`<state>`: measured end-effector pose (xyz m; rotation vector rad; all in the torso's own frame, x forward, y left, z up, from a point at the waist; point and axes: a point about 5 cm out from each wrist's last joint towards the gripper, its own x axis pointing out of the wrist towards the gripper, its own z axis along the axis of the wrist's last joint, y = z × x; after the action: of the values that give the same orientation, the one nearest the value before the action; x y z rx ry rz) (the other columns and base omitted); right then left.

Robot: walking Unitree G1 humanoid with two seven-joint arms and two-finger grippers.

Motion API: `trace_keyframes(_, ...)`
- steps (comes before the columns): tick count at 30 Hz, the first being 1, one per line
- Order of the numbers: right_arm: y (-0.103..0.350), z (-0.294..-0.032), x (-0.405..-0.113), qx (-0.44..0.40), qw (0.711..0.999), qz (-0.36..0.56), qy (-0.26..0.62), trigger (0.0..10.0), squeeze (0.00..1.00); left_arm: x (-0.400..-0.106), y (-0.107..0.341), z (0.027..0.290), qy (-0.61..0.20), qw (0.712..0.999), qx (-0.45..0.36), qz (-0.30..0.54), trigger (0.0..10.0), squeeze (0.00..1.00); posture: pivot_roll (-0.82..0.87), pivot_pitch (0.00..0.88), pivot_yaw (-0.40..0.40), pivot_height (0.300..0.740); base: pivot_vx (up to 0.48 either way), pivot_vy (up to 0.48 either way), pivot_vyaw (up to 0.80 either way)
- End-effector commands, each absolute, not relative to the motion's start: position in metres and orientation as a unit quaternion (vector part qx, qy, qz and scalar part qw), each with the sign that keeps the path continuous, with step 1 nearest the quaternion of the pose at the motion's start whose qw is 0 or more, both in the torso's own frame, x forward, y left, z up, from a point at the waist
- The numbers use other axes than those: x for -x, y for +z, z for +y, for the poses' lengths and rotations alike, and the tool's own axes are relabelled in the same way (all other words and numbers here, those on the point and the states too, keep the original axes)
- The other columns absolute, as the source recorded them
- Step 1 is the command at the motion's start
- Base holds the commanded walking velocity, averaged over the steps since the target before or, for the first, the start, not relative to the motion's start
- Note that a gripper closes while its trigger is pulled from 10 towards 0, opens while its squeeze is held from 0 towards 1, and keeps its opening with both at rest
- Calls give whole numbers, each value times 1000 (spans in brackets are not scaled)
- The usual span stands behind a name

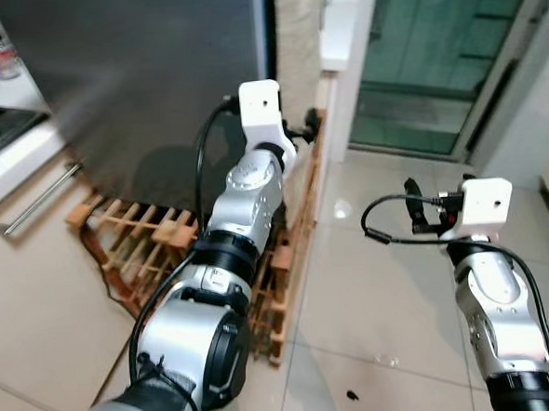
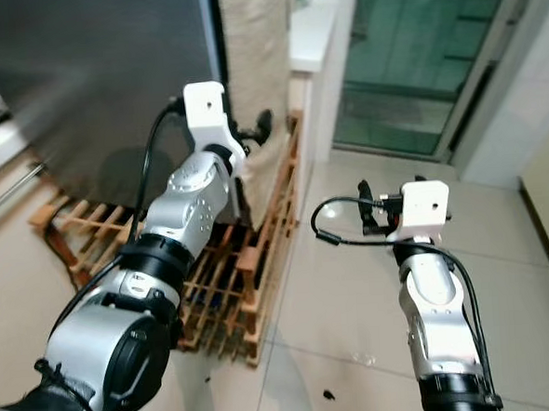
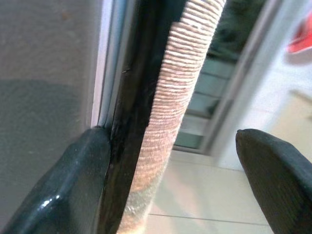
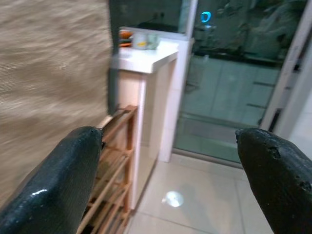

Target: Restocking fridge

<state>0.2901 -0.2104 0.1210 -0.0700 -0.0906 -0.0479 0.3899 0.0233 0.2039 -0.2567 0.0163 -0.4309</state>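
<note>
Two silver arms reach into the frame from the bottom edge. At lower right, the right gripper (image 2: 368, 216) hangs over the pale tiled floor (image 1: 373, 293), its black fingers (image 4: 58, 175) spread wide with nothing between them. Left of centre, beneath the left arm, a wooden slatted rack (image 1: 146, 241) stands on the floor under the fridge. Higher up, in the upper middle of the frame, the left gripper (image 1: 309, 126) is at the fridge's right edge. Its fingers are parted wide, one finger (image 3: 63, 185) pressed against the dark door seam, the other well clear of it. The fridge (image 1: 145, 74) fills the upper left, a dark grey door that looks closed. Beside that edge hangs a ribbed beige covering (image 3: 180, 92). Farthest back, at upper right, stands a white counter (image 4: 146, 58) and a glass sliding door (image 1: 433, 56).
</note>
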Motion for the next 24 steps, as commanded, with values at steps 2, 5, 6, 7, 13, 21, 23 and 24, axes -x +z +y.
trace_keyframes(2, 116, -216, -283, 30, 999, -30, -31, 10000, 0, -350, 223, -71, -424, 886, 189, 2, 10000, 0, -112, 9, 23, 740, 0, 0, 0)
trace_keyframes(5, 108, -220, -276, 33, 999, -14, -36, 10000, 0, -339, 245, -87, -492, 841, 220, -33, 10000, 0, -119, 12, 26, 740, 0, 0, 0)
trace_keyframes(6, 105, -222, -274, 32, 999, -9, -38, 10000, 0, -335, 252, -92, -514, 824, 234, -42, 10000, 0, -123, 10, 27, 740, 0, 0, 0)
trace_keyframes(7, 103, -223, -272, 31, 999, -4, -40, 10000, 0, -331, 259, -96, -531, 810, 242, -52, 10000, 0, -130, 12, 30, 740, 0, 0, 0)
trace_keyframes(13, 101, -222, -266, 32, 999, 0, -42, 10000, 0, -305, 279, -116, -616, 736, 267, -87, 10000, 0, -156, 21, 42, 740, 0, 0, 0)
trace_keyframes(21, 102, -222, -262, 22, 999, 3, -42, 10000, 0, -319, 271, -18, -541, 784, 268, -142, 10000, 0, -135, 42, 44, 740, 0, 0, 0)
trace_keyframes(23, 101, -220, -264, 16, 999, 6, -32, 10000, 0, -321, 256, 34, -474, 829, 259, -142, 10000, 0, -104, 39, 34, 740, 0, 0, 0)
trace_keyframes(24, 102, -219, -265, 15, 1000, 6, -27, 10000, 0, -319, 252, 49, -455, 842, 254, -140, 10000, 0, -92, 39, 30, 740, 0, 0, 0)
